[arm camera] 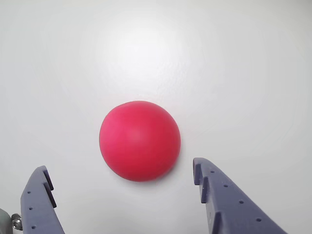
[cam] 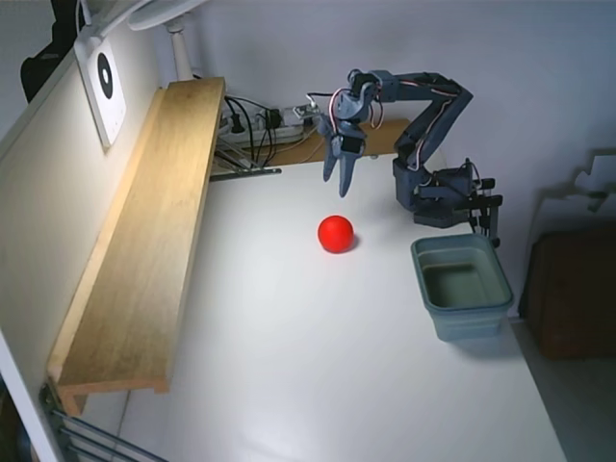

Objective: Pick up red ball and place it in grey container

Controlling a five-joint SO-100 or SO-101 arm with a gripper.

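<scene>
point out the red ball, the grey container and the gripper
red ball (cam: 336,234), fixed view, centre of the sphere
grey container (cam: 488,312), fixed view, near rim
gripper (arm camera: 122,173), wrist view, midway between fingertips

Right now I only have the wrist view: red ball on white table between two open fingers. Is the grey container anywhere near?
Observer: Yes. In the fixed view the grey container sits on the table to the right of the red ball, well apart from it.
Operator: Anything in it already?
Observer: No, its inside shows bare and empty.
Operator: Is the gripper touching the table?
Observer: No. The gripper hangs in the air above and behind the ball, fingers pointing down, not yet touching it.
Operator: Any obstacle close by?
Observer: A long wooden shelf runs along the left edge, far from the ball.
</scene>
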